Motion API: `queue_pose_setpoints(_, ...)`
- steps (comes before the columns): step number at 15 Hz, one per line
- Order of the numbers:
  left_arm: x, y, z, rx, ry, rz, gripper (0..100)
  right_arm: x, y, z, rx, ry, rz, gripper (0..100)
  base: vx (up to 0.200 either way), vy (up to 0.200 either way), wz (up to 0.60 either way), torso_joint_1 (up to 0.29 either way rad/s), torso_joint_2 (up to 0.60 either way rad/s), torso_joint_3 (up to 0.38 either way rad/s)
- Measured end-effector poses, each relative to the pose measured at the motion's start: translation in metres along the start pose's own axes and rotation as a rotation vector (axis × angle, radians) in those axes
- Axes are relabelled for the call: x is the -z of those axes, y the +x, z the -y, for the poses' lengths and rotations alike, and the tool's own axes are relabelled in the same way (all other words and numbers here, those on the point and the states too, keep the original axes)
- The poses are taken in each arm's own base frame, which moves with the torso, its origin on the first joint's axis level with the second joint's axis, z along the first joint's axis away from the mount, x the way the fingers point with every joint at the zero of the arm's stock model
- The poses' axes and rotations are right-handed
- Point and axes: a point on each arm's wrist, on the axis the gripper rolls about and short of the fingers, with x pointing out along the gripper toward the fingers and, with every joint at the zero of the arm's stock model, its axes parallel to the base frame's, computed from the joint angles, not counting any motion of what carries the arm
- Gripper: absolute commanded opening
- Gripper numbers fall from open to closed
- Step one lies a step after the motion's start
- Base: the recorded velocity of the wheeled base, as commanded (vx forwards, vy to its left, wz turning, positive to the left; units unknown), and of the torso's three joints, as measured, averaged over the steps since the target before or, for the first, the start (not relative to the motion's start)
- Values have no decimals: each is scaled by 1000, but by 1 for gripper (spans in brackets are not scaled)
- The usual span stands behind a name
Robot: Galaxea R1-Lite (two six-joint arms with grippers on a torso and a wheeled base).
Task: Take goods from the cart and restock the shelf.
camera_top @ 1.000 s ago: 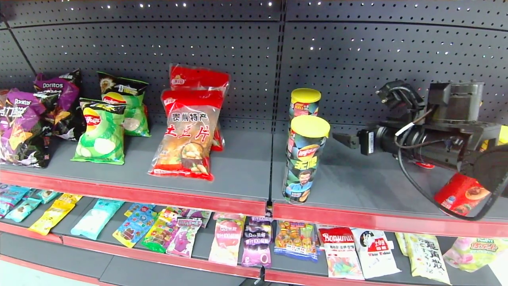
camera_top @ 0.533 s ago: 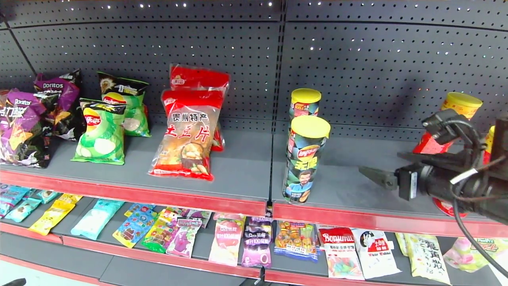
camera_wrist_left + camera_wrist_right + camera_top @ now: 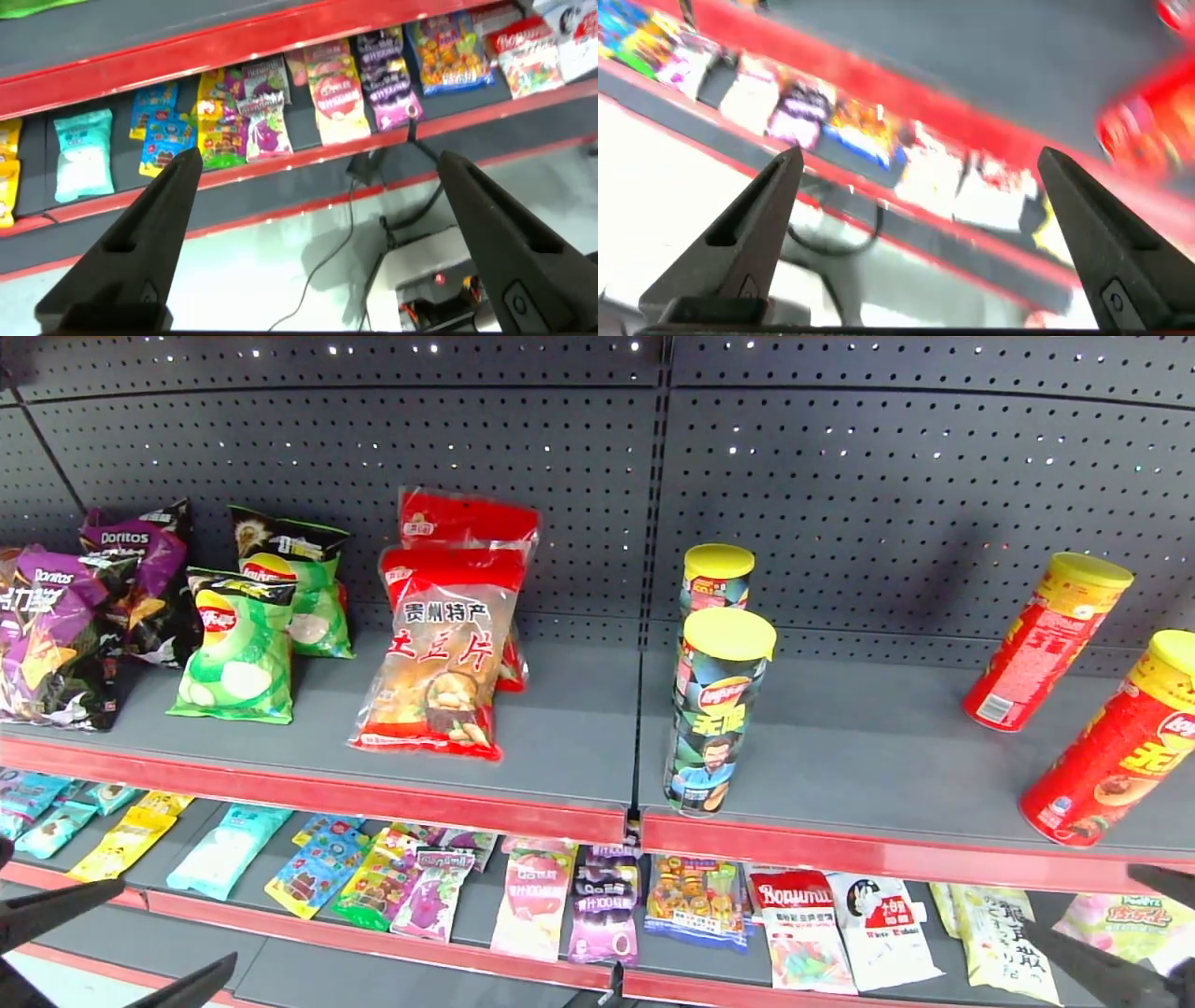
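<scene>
The top shelf [image 3: 840, 756] is the biggest thing here, a grey deck with a red front lip. Toward its left edge sit the puffy chip bags: purple bags [image 3: 56, 625], then green bags [image 3: 243, 653], then the red-topped potato-slice bags [image 3: 443, 653] near the middle.

Those look light, soft and crinkly. I'd pinch the top seam or squeeze gently across the middle, otherwise the chips get crushed.

Next down in size, two green cans [image 3: 719, 709] with yellow lids stand one behind the other just right of the middle divider, with the front one by the front lip. Two red cans [image 3: 1102, 747] stand near the right edge, one at the front right corner and one further back.

The cans should be stiff, fairly light, slick-sided and probably tippy. Grab them mid-body across the width, not by the lid.

Both tools hang low, in front of the lower shelf [image 3: 280, 919] with its row of small candy packets [image 3: 532, 896]. The left tool [image 3: 318, 159] and right tool [image 3: 920, 154] are each spread wide with nothing between the fingers.
</scene>
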Motion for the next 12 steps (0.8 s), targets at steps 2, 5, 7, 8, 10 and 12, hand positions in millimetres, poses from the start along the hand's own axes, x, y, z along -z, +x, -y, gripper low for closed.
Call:
queue_pose_setpoints(2, -3, 7, -1, 8, -1, -32, 100, 12, -20, 5, 78, 0, -3, 100, 0, 0, 0, 0, 0, 0)
queue_pose_setpoints(5, -4, 12, 0, 28, 6, -55, 100, 19, -35, 6, 129, -1, 45, 100, 0, 0, 0, 0, 0, 0)
queue_pose_setpoints(7, -4, 14, 1, 39, 9, -64, 100, 21, -38, 6, 136, -3, 60, 100, 0, 0, 0, 0, 0, 0)
queue_pose_setpoints(8, -4, 15, 1, 40, 9, -67, 100, 21, -39, 6, 138, -2, 64, 100, 0, 0, 0, 0, 0, 0)
queue_pose_setpoints(10, -4, 16, 1, 44, 7, -72, 100, 21, -40, 6, 139, -2, 70, 100, 0, 0, -300, 4, -1, 1)
queue_pose_setpoints(12, -5, 17, 1, 44, 5, -72, 100, 21, -40, 6, 138, -2, 71, 100, 0, 0, -600, 2, 0, 0)
